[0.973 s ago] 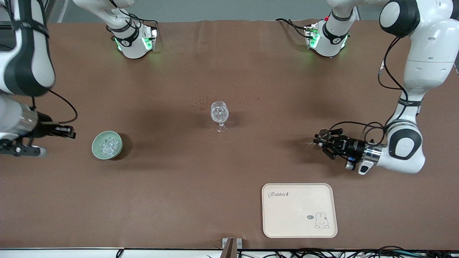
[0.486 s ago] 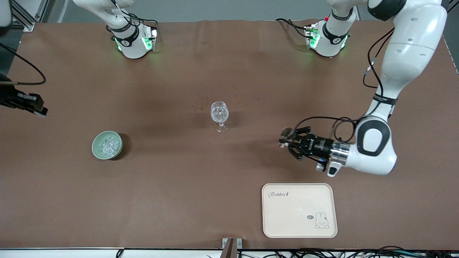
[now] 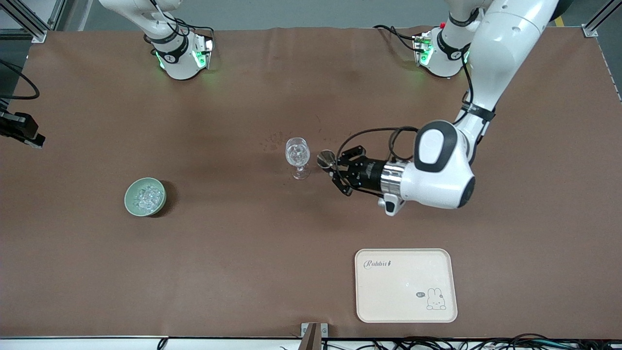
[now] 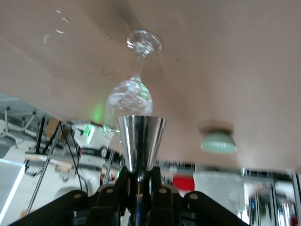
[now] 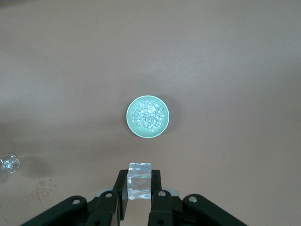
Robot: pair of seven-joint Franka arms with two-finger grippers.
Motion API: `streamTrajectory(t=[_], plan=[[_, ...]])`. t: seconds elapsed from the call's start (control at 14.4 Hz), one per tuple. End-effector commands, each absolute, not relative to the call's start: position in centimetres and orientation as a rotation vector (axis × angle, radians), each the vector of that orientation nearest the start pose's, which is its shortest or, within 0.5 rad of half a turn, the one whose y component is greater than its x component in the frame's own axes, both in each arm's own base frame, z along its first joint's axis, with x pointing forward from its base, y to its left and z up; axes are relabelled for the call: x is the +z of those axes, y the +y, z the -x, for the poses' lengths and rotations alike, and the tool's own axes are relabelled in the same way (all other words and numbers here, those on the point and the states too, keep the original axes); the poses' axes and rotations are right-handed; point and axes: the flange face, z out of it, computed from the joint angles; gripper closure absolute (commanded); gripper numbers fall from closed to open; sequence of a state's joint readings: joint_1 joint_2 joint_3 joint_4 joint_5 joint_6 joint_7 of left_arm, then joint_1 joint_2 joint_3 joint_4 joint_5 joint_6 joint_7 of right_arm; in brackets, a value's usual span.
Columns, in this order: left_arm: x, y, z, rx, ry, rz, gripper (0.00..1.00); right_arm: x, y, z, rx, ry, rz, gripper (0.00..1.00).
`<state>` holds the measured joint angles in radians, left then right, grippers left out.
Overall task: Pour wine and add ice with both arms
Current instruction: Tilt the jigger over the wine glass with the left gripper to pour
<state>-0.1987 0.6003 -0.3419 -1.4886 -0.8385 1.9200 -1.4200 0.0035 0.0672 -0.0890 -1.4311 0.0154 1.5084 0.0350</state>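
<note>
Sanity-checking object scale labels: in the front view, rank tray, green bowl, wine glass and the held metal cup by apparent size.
1. Cream rectangular rabbit-print tray
2. Pale green round bowl
3. Clear stemmed wine glass
4. Small silver metal cup, held raised by the left tool, so unsure.

The right arm (image 3: 17, 127) is cut off by the edge of the front view, so only its white base and a dark part of it with a cable are seen there. In the left wrist view, the stem of the metal cup (image 4: 140, 140) is hidden between the fingers. The ice (image 3: 147, 196) in the green bowl (image 3: 131, 202) is too small to be counted.
</note>
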Motion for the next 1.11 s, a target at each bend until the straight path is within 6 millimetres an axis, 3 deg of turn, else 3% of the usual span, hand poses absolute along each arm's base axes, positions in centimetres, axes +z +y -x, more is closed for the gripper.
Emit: streamTrajectory(t=[0.0, 0.14, 0.28, 0.42, 0.56, 0.76, 1.04], plan=[[38.3, -37.4, -58.6, 1.41, -1.989, 2.489, 1.0, 65.1, -4.4, -56.5, -0.015, 0.205, 3.126, 0.99], [39.7, -39.8, -56.8, 1.344, -1.978, 2.471, 1.0, 65.0, -4.4, -56.5, -0.01, 0.205, 3.126, 0.98], [39.5, -41.7, -55.0, 1.105, -1.952, 2.46, 1.0, 65.0, -4.4, -56.5, -0.01, 0.207, 3.125, 0.98], [39.1, -42.0, -54.7, 1.006, -1.981, 2.41, 1.0, 65.0, -4.3, -56.5, -0.008, 0.202, 3.125, 0.98], [39.0, -44.2, -52.9, 0.962, -1.968, 2.389, 1.0, 64.9, -4.5, -56.6, -0.008, 0.207, 3.125, 0.98], [40.5, -45.3, -52.7, 0.827, -2.012, 2.383, 1.0, 65.0, -4.5, -56.6, -0.01, 0.207, 3.125, 0.99], [40.5, -46.2, -51.9, 0.634, -2.01, 2.391, 1.0, 64.9, -4.5, -56.6, -0.008, 0.204, 3.125, 0.99]])
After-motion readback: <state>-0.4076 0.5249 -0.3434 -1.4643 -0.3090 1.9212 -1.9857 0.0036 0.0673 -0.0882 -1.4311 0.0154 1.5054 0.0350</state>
